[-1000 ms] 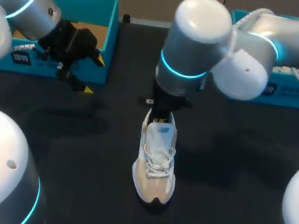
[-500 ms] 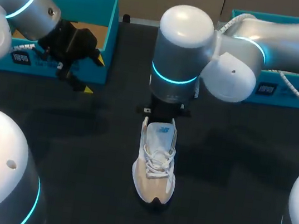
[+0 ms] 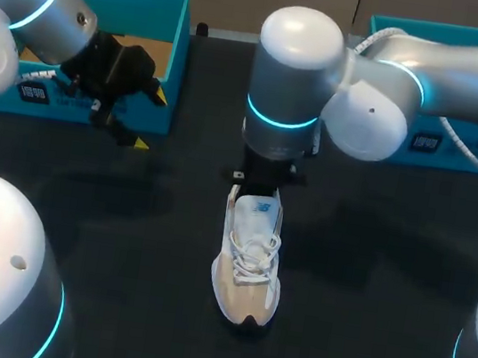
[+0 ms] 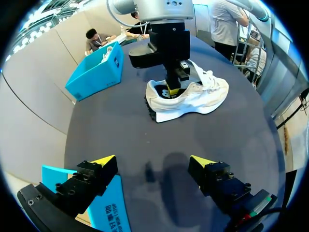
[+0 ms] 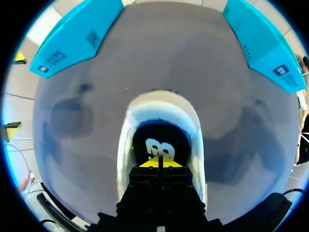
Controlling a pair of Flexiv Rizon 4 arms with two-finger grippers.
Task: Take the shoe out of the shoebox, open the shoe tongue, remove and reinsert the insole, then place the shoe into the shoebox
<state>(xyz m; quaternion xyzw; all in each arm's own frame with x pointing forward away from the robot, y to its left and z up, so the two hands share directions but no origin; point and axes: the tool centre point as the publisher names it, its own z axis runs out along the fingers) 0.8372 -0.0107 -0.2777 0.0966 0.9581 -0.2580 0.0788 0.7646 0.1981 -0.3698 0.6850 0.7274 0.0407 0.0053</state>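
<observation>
A white and beige shoe (image 3: 250, 257) lies upright in the middle of the table, toe toward me. My right gripper (image 5: 160, 163) points down into its heel opening, yellow tips pressed together just above the dark insole (image 5: 157, 142) with its white logo. From the left wrist view the right gripper (image 4: 172, 90) stands inside the shoe (image 4: 193, 96) collar. Whether it pinches the insole is hidden. My left gripper (image 3: 149, 119) hangs open in front of the left blue shoebox (image 3: 180, 44), far from the shoe, with nothing between its fingers (image 4: 104, 161).
A second blue box (image 3: 460, 145) stands at the back right, partly behind my right arm. Both boxes (image 5: 77, 36) (image 5: 263, 43) lie beyond the shoe's heel. Dark table surface (image 3: 121, 242) stretches to either side of the shoe.
My right arm has moved down deeper into the heel opening and its yellow tips have dropped out of the head view's sight. Shoe and left arm have not moved.
</observation>
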